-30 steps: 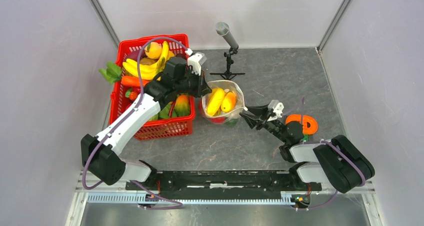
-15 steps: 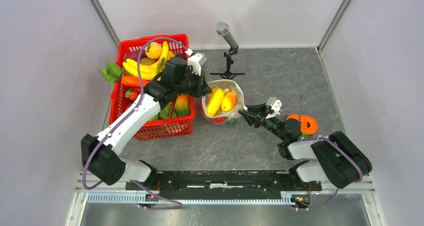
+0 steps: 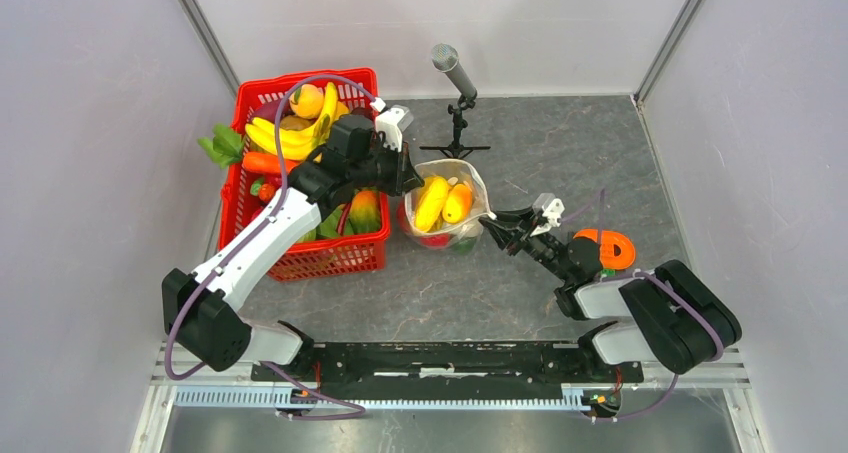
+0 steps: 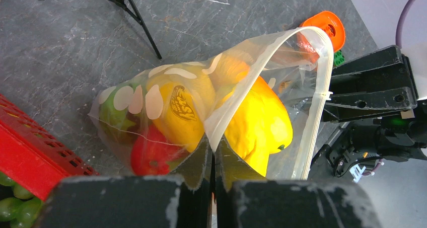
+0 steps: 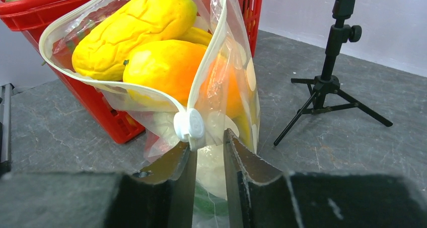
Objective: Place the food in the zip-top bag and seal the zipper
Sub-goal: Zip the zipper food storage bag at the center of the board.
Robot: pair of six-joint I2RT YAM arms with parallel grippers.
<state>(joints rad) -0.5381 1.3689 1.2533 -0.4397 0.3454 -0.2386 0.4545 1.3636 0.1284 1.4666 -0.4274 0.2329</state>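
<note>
From above, the zip-top bag stands on the table just beside the red basket. Its mouth is up and wide, with yellow and orange food inside, and more toy produce lies in the basket. The left gripper is at the bag's basket-side rim and the right gripper at its opposite corner. Filling looks about done, so I judge sealing to be the step in hand.

In the left wrist view, that gripper's jaws are closed on the near lip of the bag, pinching the clear film. The zipper runs as a white strip along the far side towards the right gripper's black fingers.

In the right wrist view, the jaws stand a little apart on either side of the bag's corner, with the white slider just above one finger and the mouth gaping behind it. The next move, as I judge it, calls for closing on the slider or the strip beneath it. It must then be drawn along the zipper while the left gripper holds the other end taut, with the food kept below the track
</note>
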